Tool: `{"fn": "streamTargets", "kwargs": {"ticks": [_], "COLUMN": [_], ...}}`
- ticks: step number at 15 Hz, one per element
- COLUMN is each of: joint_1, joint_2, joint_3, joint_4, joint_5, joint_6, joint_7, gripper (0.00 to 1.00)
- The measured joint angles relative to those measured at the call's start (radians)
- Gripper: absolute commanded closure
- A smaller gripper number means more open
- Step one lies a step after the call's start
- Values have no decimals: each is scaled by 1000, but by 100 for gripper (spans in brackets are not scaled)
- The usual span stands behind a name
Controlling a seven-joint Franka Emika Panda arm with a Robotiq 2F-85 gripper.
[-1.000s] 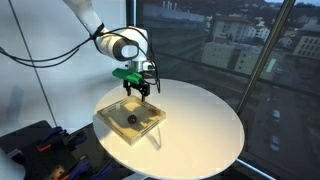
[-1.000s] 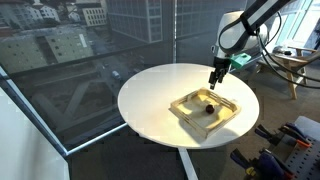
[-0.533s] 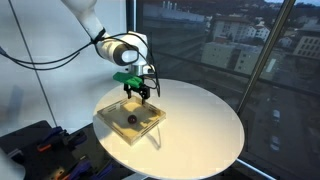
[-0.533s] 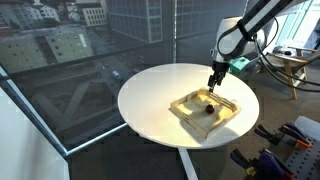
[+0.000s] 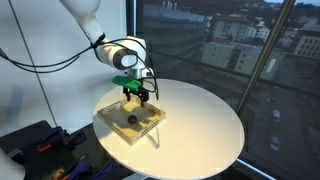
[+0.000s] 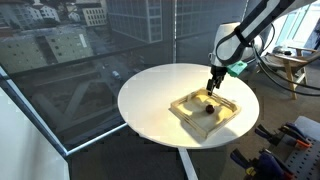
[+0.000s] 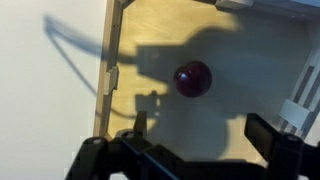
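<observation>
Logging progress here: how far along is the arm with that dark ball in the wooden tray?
Done: the gripper hangs over the wooden tray. In hand: the approach, jaws open above the dark ball, not touching it. Left, probably: lowering, closing on it, lifting.

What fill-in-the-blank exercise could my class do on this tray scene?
1. The wooden tray holds just ____ dark red ball.
2. The gripper hangs above the tray with its jaws ____.
3. The tray stands on a white table whose top is ____ in shape.
Missing words: one; open; round.
</observation>
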Motion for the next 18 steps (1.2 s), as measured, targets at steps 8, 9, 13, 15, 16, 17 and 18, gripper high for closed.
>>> {"fn": "streamTargets", "kwargs": {"ticks": [8, 9, 13, 15, 16, 17, 18], "joint_1": [12, 13, 21, 22, 22, 22, 22], "joint_2": [43, 50, 77, 89, 95, 101, 107], "joint_3": [0, 0, 0, 0, 0, 0, 0], "joint_4": [0, 0, 0, 0, 0, 1, 1], "joint_5": [-27, -28, -32, -32, -32, -32, -32], "joint_6": [34, 39, 62, 73, 80, 87, 93], "joint_7": [23, 26, 39, 40, 40, 41, 42], "gripper": [0, 0, 0, 0, 0, 0, 0]}}
